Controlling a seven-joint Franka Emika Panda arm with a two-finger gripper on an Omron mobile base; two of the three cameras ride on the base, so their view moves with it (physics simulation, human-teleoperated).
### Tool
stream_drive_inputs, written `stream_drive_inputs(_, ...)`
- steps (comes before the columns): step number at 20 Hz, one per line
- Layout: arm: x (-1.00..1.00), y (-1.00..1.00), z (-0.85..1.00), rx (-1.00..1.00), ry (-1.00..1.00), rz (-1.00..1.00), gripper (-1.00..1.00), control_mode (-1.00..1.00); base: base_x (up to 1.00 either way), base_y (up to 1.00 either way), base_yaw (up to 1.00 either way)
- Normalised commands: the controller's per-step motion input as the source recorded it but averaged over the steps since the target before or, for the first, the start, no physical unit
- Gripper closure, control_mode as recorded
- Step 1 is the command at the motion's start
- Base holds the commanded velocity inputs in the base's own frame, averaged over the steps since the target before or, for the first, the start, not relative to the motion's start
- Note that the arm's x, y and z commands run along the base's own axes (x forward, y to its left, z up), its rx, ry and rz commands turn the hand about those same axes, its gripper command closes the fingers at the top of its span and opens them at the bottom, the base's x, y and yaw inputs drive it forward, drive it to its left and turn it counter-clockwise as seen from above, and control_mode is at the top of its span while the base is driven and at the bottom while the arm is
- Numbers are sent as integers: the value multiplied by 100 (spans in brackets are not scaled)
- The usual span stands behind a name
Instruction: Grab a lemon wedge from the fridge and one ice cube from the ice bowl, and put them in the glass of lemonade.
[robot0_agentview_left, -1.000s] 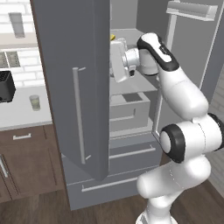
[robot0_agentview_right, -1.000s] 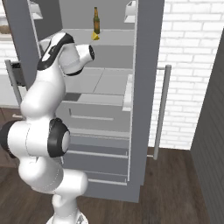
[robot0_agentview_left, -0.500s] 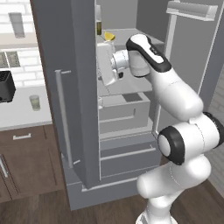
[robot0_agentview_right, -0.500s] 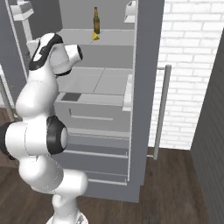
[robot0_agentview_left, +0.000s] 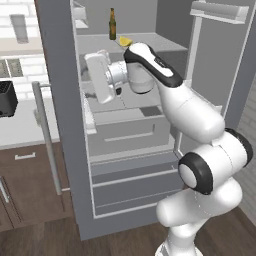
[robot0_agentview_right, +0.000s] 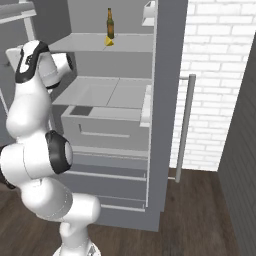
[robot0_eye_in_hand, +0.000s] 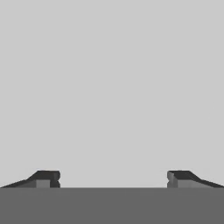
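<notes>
Lemon wedge (robot0_agentview_left: 124, 41) on fridge (robot0_agentview_right: 167, 75) shelf beside bottle (robot0_agentview_left: 112, 24): likely light, soft, slippery; best pinched across rind. Jaws wide apart, empty.

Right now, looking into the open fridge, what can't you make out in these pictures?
- Left base view: the end effector faces the fridge door; its fingertips are hidden behind the hand.
- Hand view: the open fingertips face a plain grey surface; what it is cannot be told.
- Both base views: the lemon wedge beside the brown bottle is too small for detail.
</notes>
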Motion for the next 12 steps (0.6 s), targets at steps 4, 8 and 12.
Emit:
stream_drive_inputs(4,-38,82,0,0,0,1,-100,-100,0,0,0)
stream_drive_inputs(8,-29,69,1,0,0,0,-100,-100,0,0,0)
stream_drive_inputs(12,-19,12,1,-1,0,0,-100,-100,0,0,0)
